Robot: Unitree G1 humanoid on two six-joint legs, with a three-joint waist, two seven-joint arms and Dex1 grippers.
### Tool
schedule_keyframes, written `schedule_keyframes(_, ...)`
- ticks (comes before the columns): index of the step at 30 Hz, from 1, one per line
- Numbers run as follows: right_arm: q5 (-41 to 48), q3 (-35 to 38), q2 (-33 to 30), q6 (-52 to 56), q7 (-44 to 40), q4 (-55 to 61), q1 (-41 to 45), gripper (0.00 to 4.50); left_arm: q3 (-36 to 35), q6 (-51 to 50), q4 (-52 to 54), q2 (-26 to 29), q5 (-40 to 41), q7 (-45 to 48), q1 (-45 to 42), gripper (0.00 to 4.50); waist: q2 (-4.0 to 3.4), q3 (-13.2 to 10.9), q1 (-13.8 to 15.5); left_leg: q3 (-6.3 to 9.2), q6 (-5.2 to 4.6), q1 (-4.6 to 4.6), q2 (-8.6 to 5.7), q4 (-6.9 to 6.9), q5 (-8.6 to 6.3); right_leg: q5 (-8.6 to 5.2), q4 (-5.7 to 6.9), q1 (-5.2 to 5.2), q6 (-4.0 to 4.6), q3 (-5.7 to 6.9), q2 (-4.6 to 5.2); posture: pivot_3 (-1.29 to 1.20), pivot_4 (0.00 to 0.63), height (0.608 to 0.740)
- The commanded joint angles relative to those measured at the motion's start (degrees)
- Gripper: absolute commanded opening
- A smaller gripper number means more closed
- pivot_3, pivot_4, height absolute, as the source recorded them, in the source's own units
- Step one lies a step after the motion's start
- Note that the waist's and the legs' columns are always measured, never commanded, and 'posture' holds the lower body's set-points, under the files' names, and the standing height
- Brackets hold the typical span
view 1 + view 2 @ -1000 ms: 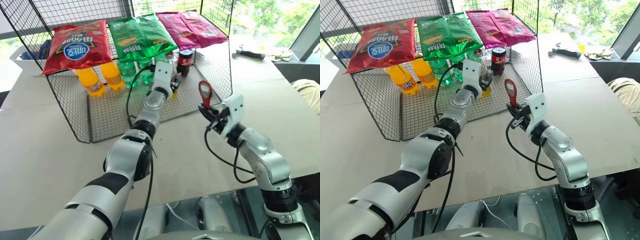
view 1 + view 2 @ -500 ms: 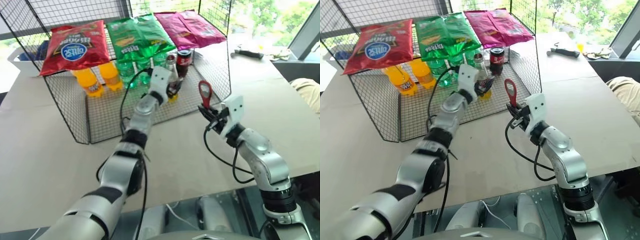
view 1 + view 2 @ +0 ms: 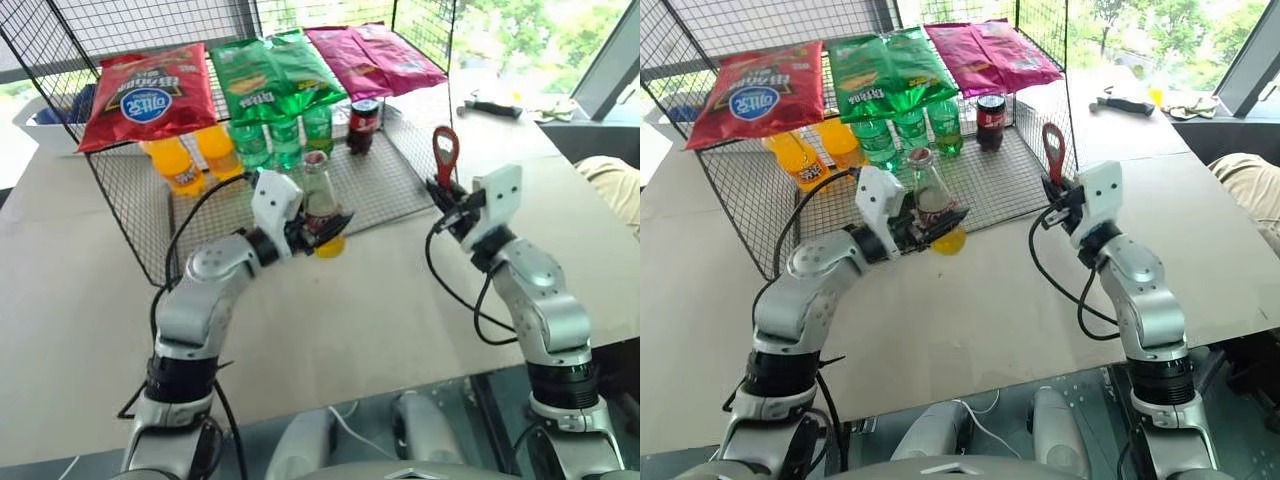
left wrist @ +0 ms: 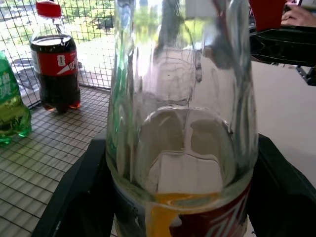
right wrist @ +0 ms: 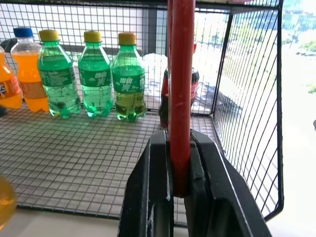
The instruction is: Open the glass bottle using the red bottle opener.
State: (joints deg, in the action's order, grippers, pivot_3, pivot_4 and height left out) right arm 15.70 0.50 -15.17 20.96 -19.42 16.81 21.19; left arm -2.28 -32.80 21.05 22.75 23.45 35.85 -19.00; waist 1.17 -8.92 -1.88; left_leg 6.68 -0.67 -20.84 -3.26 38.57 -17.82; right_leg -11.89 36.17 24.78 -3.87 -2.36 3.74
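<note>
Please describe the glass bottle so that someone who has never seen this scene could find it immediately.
Look at the wire rack on the table; just in front of its open side, the left gripper holds the glass bottle upright. Unlike the capped green bottles and orange bottles inside the rack, it is clear glass with a little yellow liquid at the bottom.

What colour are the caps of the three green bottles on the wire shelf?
Yellow caps on the green bottles, clearest in the right wrist view.

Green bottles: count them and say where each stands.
3, in a row on the wire shelf under the green chip bag: one beside the orange bottles, one in the middle, one nearest the cola. None seems hidden.
</note>
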Motion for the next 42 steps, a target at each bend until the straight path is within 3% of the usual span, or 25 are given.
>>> schedule_keyframes(1, -0.4, 0.2, 0.4, -1.5, 0.4, 0.9, 0.8, 0.0, -1.2, 2.9, 4.2, 0.1, 1.0, -0.2, 2.1, 2.68, 0.0, 0.0, 0.0, 0.0, 0.0, 0.0, 0.0, 0.0, 0.0, 0.0, 0.01, 0.0, 0.0, 0.0, 0.0, 0.0, 0.15, 0.74)
schedule_keyframes(9, -0.9, -0.3, 0.7, -1.5, -0.4, 0.5, 1.2, 0.0, 3.0, 13.0, 1.5, 0.4, -5.4, 0.4, 8.6, 2.68, -0.01, 0.0, 0.3, -0.07, 0.0, 0.03, 0.0, -0.03, 0.0, 0.0, -0.04, -0.01, 0.01, -0.04, -0.01, 0.0, 0.15, 0.74)
schedule_keyframes(17, -1.4, -0.3, 0.9, -1.9, -0.5, 0.1, 1.1, 0.0, 3.1, 17.0, 1.0, -0.6, -5.6, 0.5, 9.8, 2.68, -0.02, 0.0, 0.5, -0.08, 0.0, 0.04, 0.0, -0.04, 0.0, 0.0, -0.04, -0.01, 0.01, -0.05, -0.01, 0.0, 0.15, 0.74)
schedule_keyframes(18, -1.4, -0.3, 1.0, -1.9, -0.5, 0.0, 1.1, 0.0, 3.0, 16.8, 1.3, -0.8, -5.0, 0.6, 10.0, 3.68, -0.02, 0.0, 0.6, -0.09, 0.0, 0.04, 0.0, -0.04, 0.0, 0.0, -0.04, -0.01, 0.01, -0.06, -0.01, 0.0, 0.15, 0.74)
schedule_keyframes(20, -1.4, -0.4, 1.1, -1.9, -0.5, 0.0, 1.1, 0.0, 2.7, 16.6, 1.9, -1.3, -4.4, 0.1, 10.2, 4.43, -0.02, 0.0, 0.8, -0.09, 0.0, 0.04, 0.0, -0.04, 0.0, 0.0, -0.05, -0.01, 0.01, -0.06, -0.01, 0.0, 0.15, 0.74)
schedule_keyframes(29, -1.4, -0.6, 1.4, -2.1, -0.7, -0.9, 1.4, 0.0, 0.1, 16.6, 6.5, -2.3, 1.2, -0.4, 10.0, 4.43, -0.02, 0.1, 0.9, -0.09, 0.0, 0.04, 0.02, -0.03, 0.0, 0.0, -0.04, -0.02, 0.01, -0.06, -0.01, 0.0, 0.15, 0.74)
schedule_keyframes(42, -1.6, -1.0, 1.9, -2.2, -1.5, -2.0, 2.4, 0.0, 1.0, 17.1, 7.5, -1.8, 1.0, -0.6, 10.4, 4.43, -0.03, 0.1, 0.9, -0.1, 0.0, 0.06, 0.01, -0.03, 0.0, 0.0, -0.04, -0.04, 0.01, -0.06, -0.04, 0.0, 0.15, 0.74)
